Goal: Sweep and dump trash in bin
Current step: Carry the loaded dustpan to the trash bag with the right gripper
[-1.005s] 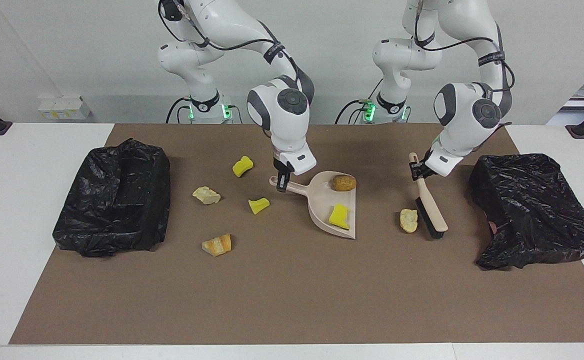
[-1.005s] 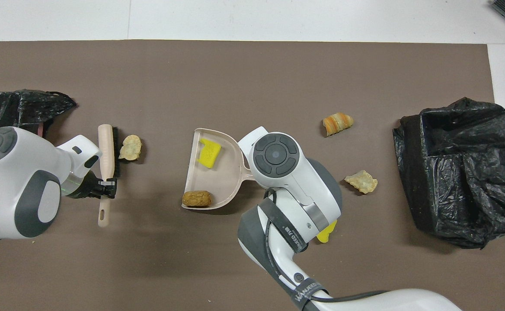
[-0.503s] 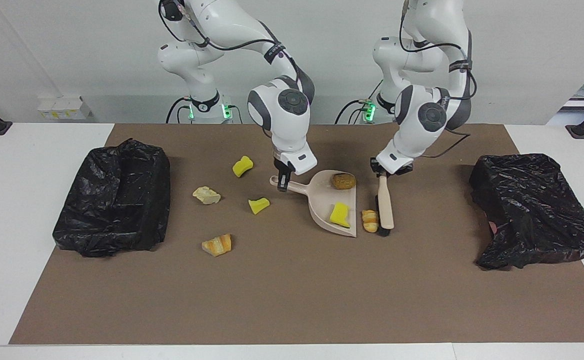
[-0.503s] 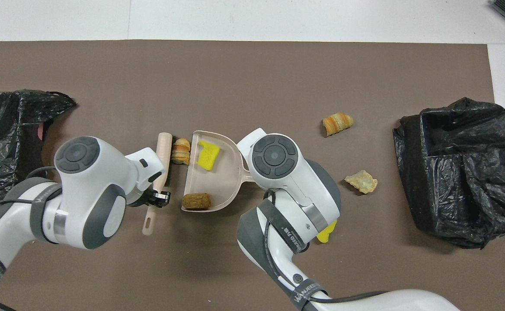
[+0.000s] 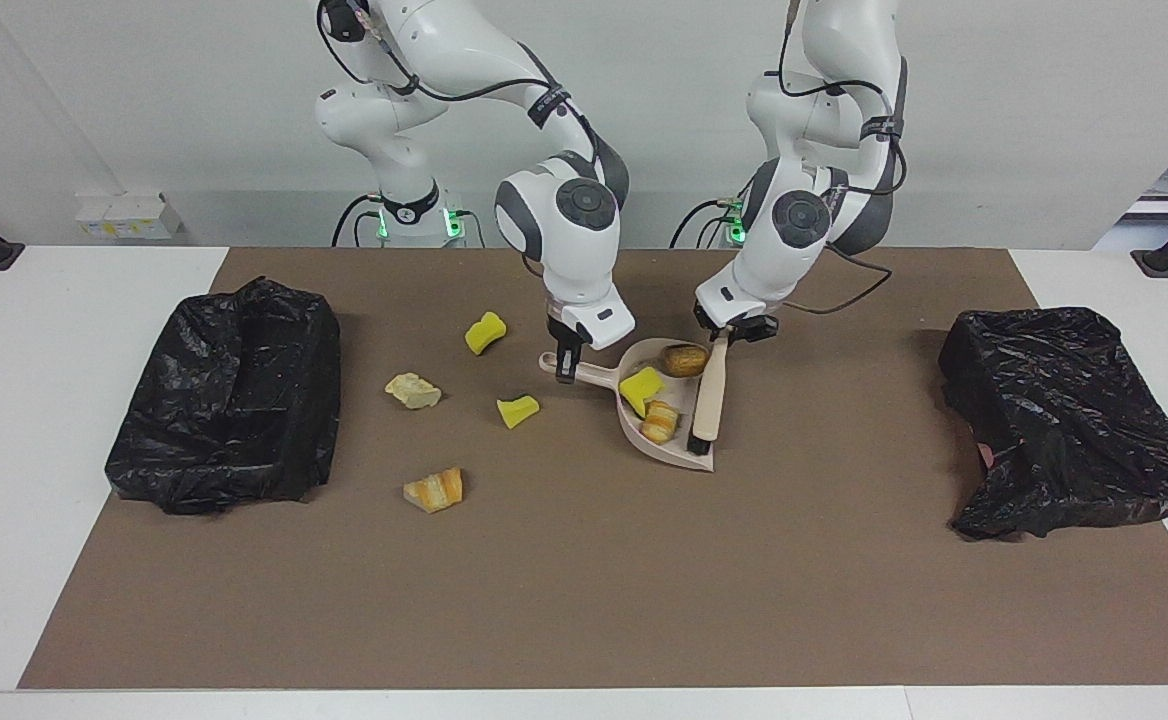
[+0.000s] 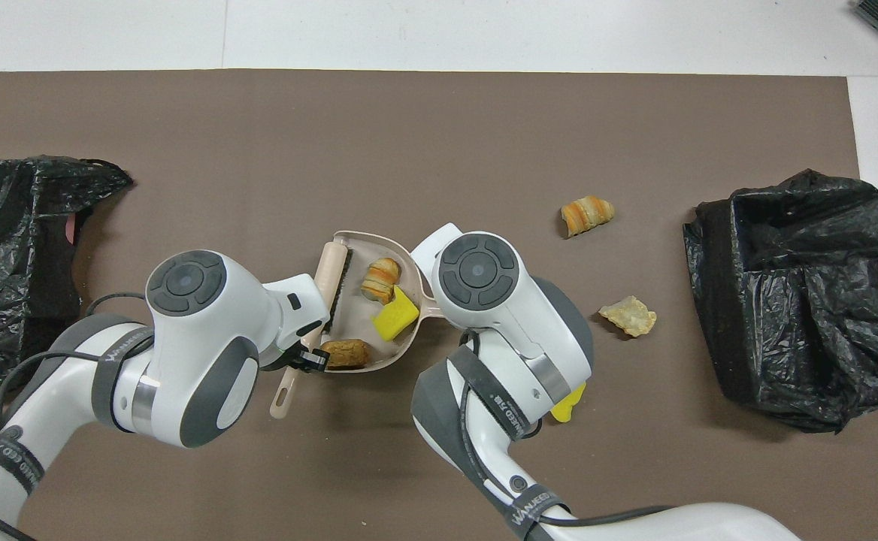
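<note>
My right gripper [image 5: 566,368] is shut on the handle of the beige dustpan [image 5: 636,428], which is tilted, its handle held up off the mat; in the overhead view the right hand hides that grip. My left gripper [image 5: 729,335] [image 6: 305,362] is shut on the brush [image 5: 709,400] [image 6: 330,282], whose head rests inside the dustpan [image 6: 356,252] at its open edge. Three pieces of trash lie in the pan: a brown chunk [image 5: 684,358] [image 6: 345,352], a yellow sponge bit [image 5: 641,388] [image 6: 394,315] and a striped bread piece [image 5: 660,420] [image 6: 381,278].
Several trash pieces lie on the brown mat toward the right arm's end: two yellow bits [image 5: 485,332] [image 5: 518,410], a pale crust [image 5: 413,390] [image 6: 628,315], an orange bread piece [image 5: 433,490] [image 6: 587,214]. Black bag-lined bins [image 5: 229,395] [image 5: 1064,420] stand at both ends.
The left arm swept the brush toward the right arm's end, pushing the striped bread piece into the dustpan and shoving the yellow bit deeper. The right arm and dustpan stayed put.
</note>
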You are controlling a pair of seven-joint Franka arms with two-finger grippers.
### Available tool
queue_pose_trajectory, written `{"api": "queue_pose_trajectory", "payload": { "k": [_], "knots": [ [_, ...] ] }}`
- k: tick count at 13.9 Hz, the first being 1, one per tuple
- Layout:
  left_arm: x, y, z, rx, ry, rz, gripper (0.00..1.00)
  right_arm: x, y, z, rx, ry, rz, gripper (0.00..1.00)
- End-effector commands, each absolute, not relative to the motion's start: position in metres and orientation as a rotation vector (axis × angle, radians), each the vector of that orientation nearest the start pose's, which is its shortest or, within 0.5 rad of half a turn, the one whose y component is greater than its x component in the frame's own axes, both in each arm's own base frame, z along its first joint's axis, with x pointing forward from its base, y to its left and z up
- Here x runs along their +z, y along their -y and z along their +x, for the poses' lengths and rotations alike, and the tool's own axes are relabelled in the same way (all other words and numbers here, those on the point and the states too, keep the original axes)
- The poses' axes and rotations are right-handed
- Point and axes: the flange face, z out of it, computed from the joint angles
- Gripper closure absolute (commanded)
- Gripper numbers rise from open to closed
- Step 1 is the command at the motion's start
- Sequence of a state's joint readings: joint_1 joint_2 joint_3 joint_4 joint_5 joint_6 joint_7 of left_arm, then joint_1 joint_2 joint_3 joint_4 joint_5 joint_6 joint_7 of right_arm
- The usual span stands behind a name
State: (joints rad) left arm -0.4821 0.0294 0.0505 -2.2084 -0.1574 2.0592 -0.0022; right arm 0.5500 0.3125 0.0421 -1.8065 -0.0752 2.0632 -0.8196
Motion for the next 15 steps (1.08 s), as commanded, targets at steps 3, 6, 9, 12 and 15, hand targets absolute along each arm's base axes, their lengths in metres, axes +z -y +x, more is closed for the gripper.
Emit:
{"api": "queue_pose_trajectory", "payload": {
  "k": [3,6,9,12,15],
  "knots": [
    [0.386,0.178,0.483,0.302,-0.308,-3.228,1.00,0.372,-0.331,0.532,0.065,2.194,-2.302,1.00],
    [0.403,0.175,0.472,0.295,-0.076,-3.231,1.00,0.384,-0.307,0.547,0.037,2.210,-2.270,1.00],
    [0.399,0.180,0.454,0.326,-0.050,-3.215,1.00,0.412,-0.271,0.557,0.006,2.205,-2.286,1.00],
    [0.399,0.220,0.426,0.332,0.057,-3.189,1.00,0.449,-0.205,0.570,-0.012,2.150,-2.288,1.00],
    [0.396,0.267,0.387,0.345,0.091,-3.156,1.00,0.467,-0.141,0.582,-0.074,2.114,-2.235,1.00]
  ]
}}
